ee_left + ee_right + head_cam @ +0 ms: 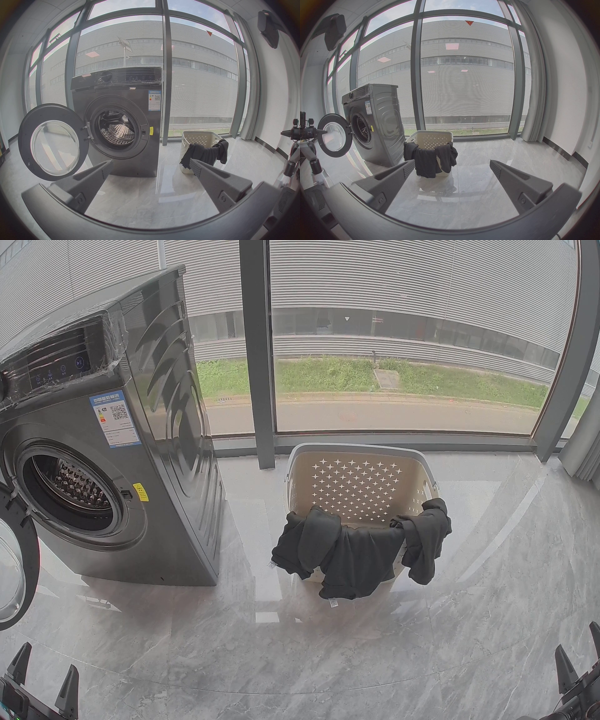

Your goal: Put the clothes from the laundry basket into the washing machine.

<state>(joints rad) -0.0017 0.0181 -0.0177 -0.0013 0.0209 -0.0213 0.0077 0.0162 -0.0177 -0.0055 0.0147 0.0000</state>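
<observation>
1. Nearest to me are my own tools. My left gripper (pixel 150 162) and my right gripper (pixel 451 162) both hang low over the marble floor (pixel 375 652). Each has its fingers spread wide with nothing between them.
2. As I judge it, the task has not yet got under way. The dark clothes (pixel 356 552) are draped over the near rim of the laundry basket (pixel 359 484), with the sleeves and hem hanging down its outside.
3. The drum (pixel 118 129) of the washing machine (pixel 169 427) shows bare ribbed metal, and I see no fabric in it.
4. One thing is already in my favour: the round door (pixel 51 142) stands swung fully open to the left of the opening, so I need not unlatch it.
5. The whole job is left: grasp the clothes, lift them clear of the rim, carry them across and push them into the drum. I cannot tell whether more lies at the bottom of the basket.
6. The clothes lie ahead of me, roughly between my two grippers and well apart from both. The basket stands near the machine's right side, so I expect only a short carry to the left.
</observation>
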